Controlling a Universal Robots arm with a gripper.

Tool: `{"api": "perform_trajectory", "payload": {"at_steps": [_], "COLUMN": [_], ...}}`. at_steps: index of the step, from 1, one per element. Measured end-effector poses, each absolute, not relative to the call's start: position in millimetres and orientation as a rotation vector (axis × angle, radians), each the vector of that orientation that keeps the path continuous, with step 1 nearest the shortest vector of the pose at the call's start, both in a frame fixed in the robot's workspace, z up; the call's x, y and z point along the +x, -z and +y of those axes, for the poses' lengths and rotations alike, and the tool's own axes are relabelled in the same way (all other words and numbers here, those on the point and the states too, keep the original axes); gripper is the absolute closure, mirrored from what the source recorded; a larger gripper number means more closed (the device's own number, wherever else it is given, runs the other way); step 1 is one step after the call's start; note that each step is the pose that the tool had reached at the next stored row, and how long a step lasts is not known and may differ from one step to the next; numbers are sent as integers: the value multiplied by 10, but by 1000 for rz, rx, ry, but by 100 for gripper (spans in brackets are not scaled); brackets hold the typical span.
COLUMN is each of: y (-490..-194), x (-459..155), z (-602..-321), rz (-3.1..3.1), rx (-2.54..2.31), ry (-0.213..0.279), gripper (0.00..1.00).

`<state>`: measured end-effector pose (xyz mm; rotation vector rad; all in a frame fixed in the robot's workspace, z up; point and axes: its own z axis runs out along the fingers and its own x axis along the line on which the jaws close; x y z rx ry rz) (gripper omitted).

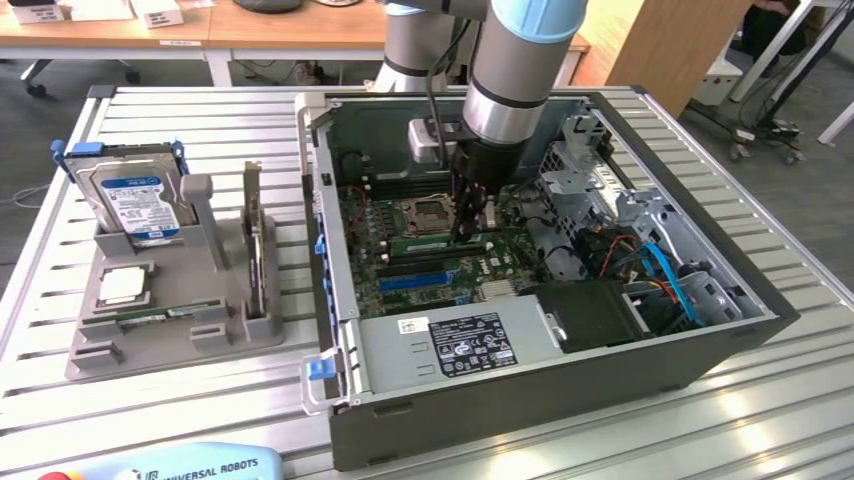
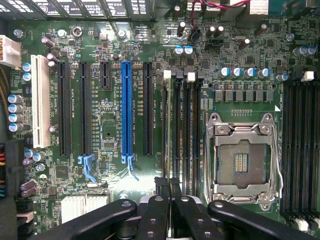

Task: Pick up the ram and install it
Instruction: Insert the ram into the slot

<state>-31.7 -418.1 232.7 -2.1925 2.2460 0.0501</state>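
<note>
One ram (image 2: pixel 169 125) stands edge-on over the slots beside the processor socket (image 2: pixel 241 162), pinched by the nearly closed fingers (image 2: pixel 168 187), likely so its long edge matches the slot; how deep it sits, I cannot tell

The near end of the thin green memory strip (image 2: pixel 169 125) is covered by the black metal claw (image 2: pixel 169 192) in the wrist view. The upper part of the silver-and-blue robot arm (image 1: pixel 511 70) is cut off by the exterior view's top edge. The blue-and-grey control device (image 1: pixel 200 462) is cropped at the bottom edge, and the hard drive's fine label print (image 1: pixel 139 205) cannot be read.
</note>
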Motion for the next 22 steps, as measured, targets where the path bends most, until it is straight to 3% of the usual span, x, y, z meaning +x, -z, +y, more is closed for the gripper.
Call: {"api": "perform_trajectory", "payload": {"at_steps": [22], "y": [-2327], "x": [-314], "z": [-4181], "rz": [2254], "rx": [-2196], "ry": [-63], "gripper": [89]}}
